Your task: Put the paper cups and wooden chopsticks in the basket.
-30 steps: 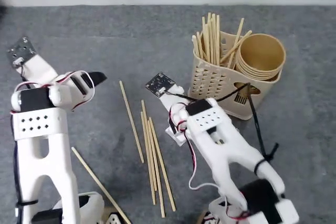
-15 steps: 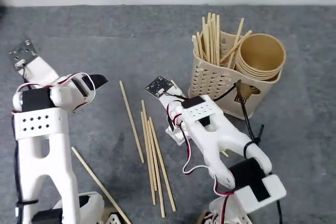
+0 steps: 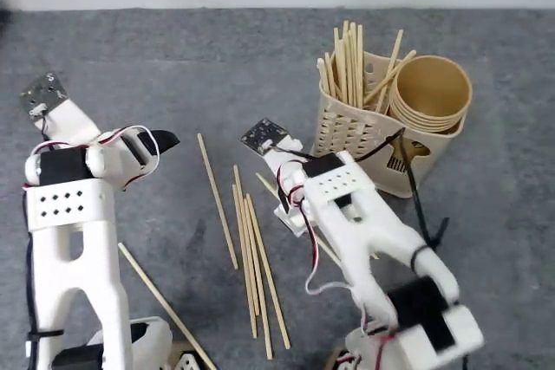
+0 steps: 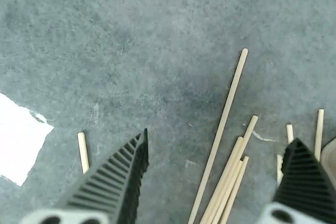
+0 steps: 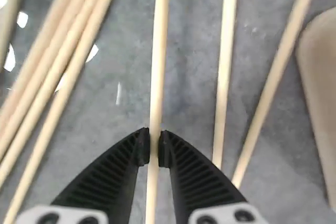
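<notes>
Wooden chopstick [image 5: 159, 51] clamped on the counter [image 3: 173, 67] by right end effector [image 5: 152, 142].
Shaft is pinched crosswise, presumably for lifting to the basket [image 3: 355, 140]; left end effector [image 4: 220, 137] is held spread above loose chopsticks [image 3: 251, 249].

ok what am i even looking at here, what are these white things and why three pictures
Those are two small white robot arms at a grey table. The wide picture looks down from a fixed camera above. The other two come from cameras on each arm's wrist, looking past its claw. Loose chopsticks lie between the arms; a basket already holds stacked paper cups and upright chopsticks. The left claw hangs open above the table. The right claw is closed on a single chopstick.
</notes>
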### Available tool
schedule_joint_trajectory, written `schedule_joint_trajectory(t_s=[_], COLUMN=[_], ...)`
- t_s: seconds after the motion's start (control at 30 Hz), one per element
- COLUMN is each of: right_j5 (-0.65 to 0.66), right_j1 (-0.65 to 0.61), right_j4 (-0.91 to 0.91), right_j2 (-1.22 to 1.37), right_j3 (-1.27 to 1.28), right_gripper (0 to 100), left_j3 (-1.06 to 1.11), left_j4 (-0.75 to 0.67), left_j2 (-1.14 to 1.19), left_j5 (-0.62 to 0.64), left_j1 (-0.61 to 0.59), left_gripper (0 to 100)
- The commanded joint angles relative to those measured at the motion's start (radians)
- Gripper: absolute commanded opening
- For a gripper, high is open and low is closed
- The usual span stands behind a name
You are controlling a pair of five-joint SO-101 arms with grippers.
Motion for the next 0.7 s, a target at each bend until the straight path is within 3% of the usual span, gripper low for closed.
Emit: schedule_joint_trajectory(t_s=[0.0, 0.33, 0.5, 0.67], right_j5=[0.003, -0.014, -0.106, -0.167], right_j1=[-0.033, 0.015, 0.084, 0.154], right_j4=[0.097, 0.251, 0.140, -0.101], right_j2=[-0.234, -0.625, -0.633, -0.641], right_j3=[-0.034, -0.364, -0.540, -0.578], right_gripper=[0.8, 0.8, 0.8, 0.8], left_j3=[-0.005, -0.007, -0.005, -0.004], left_j4=[-0.020, -0.020, -0.020, -0.020], left_j2=[-0.034, -0.034, -0.032, -0.032], left_j5=[-0.006, -0.006, -0.006, -0.006], left_j1=[-0.002, 0.000, 0.000, -0.003], left_gripper=[38, 38, 38, 38])
